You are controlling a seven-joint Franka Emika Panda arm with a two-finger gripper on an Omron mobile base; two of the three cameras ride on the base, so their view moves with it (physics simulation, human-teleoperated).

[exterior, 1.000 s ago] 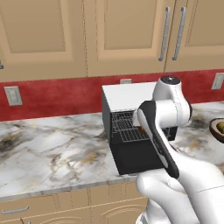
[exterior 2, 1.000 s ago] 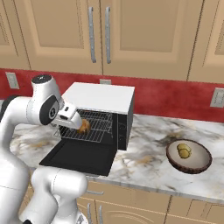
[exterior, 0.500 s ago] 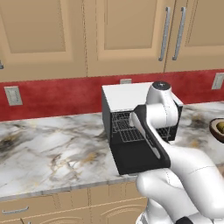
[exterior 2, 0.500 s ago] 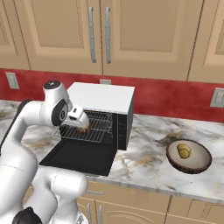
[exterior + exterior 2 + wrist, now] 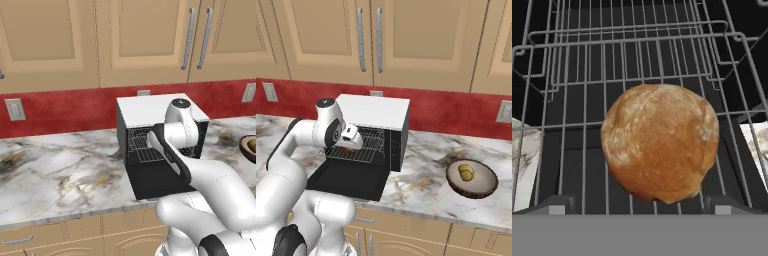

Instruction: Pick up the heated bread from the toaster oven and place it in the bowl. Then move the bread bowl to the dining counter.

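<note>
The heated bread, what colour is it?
Golden-tan with browner patches, the heated bread shows best in the hand view.

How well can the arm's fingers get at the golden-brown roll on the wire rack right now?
Probably well: the black drop-down door lies open, the golden-brown roll sits bare on the wire rack, and the open fingers flank it.

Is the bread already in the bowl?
No, the bread sits on the wire rack inside the toaster oven.

golden-brown bread (image 5: pixel 660 142), black toaster oven (image 5: pixel 387 145)
</note>
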